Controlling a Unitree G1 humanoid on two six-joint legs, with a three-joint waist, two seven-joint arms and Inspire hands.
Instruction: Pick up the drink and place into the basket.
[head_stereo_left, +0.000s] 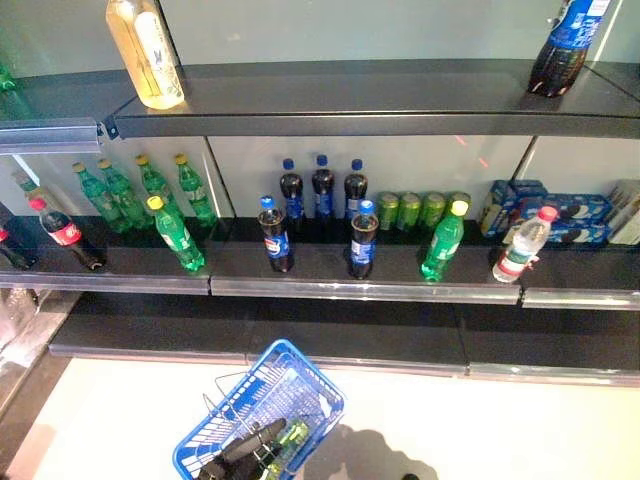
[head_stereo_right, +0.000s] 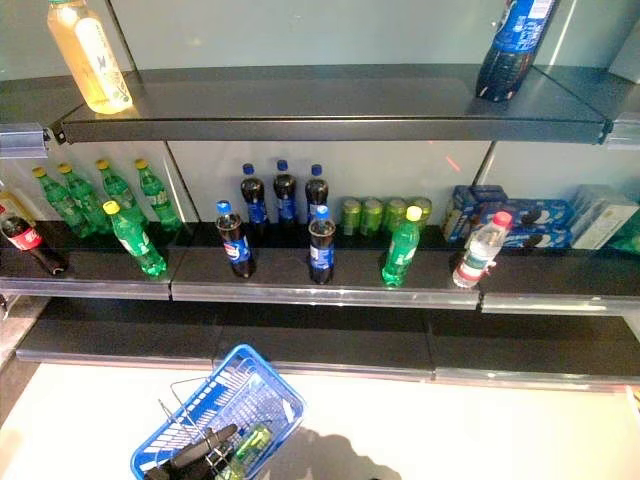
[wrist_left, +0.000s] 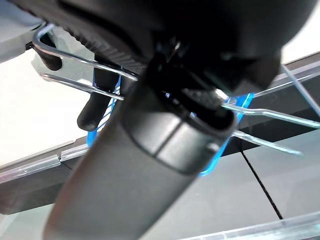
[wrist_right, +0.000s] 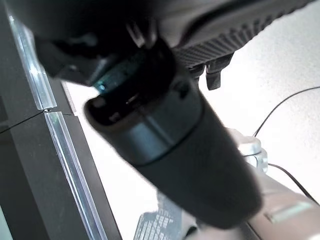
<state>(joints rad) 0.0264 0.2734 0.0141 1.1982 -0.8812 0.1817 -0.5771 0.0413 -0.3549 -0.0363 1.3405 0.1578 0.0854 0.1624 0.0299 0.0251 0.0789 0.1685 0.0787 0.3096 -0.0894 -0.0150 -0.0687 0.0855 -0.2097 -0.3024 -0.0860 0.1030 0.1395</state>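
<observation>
A blue wire basket (head_stereo_left: 300, 362) hangs low in front of the shelves. My left hand (head_stereo_left: 243, 447) reaches into it from below, and in the left wrist view its fingers (wrist_left: 95, 107) are curled round the basket's metal handles (wrist_left: 75, 60). A green drink bottle (head_stereo_left: 291, 437) lies inside the basket beside that hand. On the middle shelf stand five dark cola bottles with blue caps (head_stereo_left: 276, 236), a green bottle with a yellow cap (head_stereo_left: 442, 243) and a clear water bottle with a red cap (head_stereo_left: 522, 246). My right hand (wrist_right: 175, 145) shows only in its wrist view, holding nothing.
Green bottles (head_stereo_left: 150, 190) and a red-labelled cola (head_stereo_left: 62, 232) fill the shelf's left part. Green cans (head_stereo_left: 420, 210) and blue biscuit boxes (head_stereo_left: 560, 215) sit at the back right. The top shelf (head_stereo_left: 350, 100) carries a yellow drink (head_stereo_left: 148, 50) and a large cola (head_stereo_left: 568, 45).
</observation>
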